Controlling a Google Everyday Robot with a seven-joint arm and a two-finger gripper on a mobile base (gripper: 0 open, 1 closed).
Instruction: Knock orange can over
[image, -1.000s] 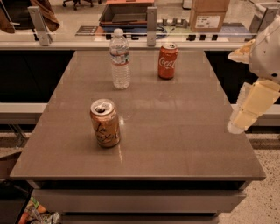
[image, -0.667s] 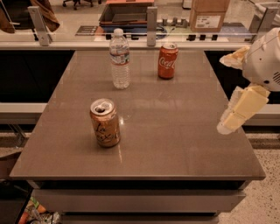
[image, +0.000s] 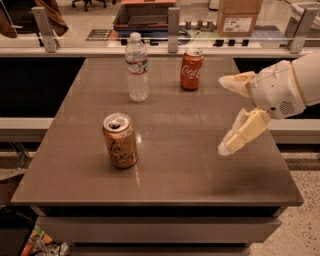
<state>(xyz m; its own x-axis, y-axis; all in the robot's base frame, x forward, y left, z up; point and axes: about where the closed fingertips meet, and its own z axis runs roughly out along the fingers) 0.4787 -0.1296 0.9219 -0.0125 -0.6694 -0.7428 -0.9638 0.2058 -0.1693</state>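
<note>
The orange can (image: 120, 140), pale orange-gold with dark cursive lettering and a silver top, stands upright on the front left part of the brown table (image: 170, 165). My gripper (image: 223, 114) hangs above the table's right side, well to the right of the can and apart from it. Its two cream fingers are spread wide, one pointing left (image: 235, 82) and one pointing down-left (image: 242, 133). It holds nothing.
A red-orange Coca-Cola can (image: 191, 69) stands upright at the table's back centre. A clear water bottle (image: 136, 68) stands upright to its left, behind the orange can. A glass rail with posts (image: 173, 24) runs behind the table.
My gripper has moved left, from beyond the table's right edge to over its right side, closer to the orange can. The cans and the bottle have not moved.
</note>
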